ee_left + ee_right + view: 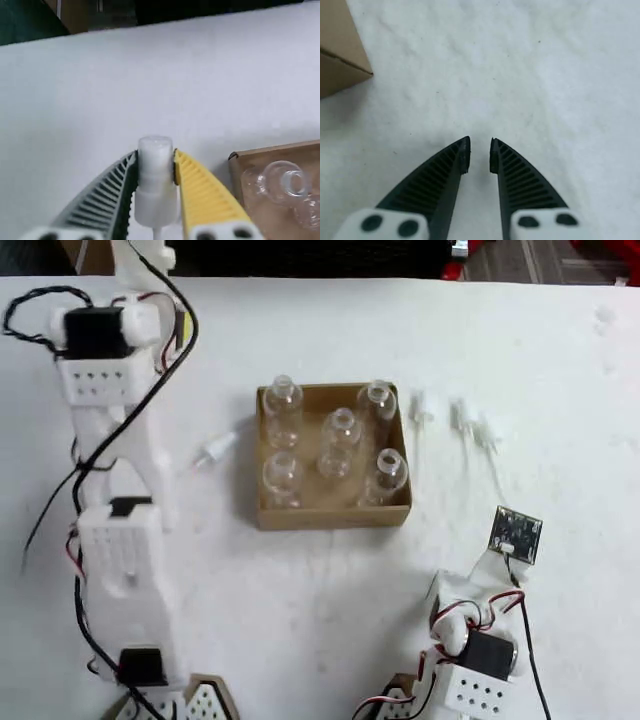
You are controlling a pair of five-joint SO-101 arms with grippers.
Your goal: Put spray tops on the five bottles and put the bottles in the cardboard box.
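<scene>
One white surface (300, 610) carries everything, a dark room (300, 255) beyond its far edge. Along the left side the left arm (120, 540) stretches toward that edge, the left end effector (156, 156) clamped on a white spray top (155, 200). A loose spray top (216, 449) lies between arm and cardboard box (333, 516), where five clear bottles (340, 430) stand open-necked. Three spray tops (460, 418) lie right of the box. At the near right the right arm (470, 680) sits folded, the right end effector (480, 155) empty, fingers (445, 185) slightly parted.

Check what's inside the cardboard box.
Five clear bottles stand upright in the cardboard box, all with open necks. Spray tops lie outside it on the table. The box floor directly beneath the bottles is covered by them.
</scene>
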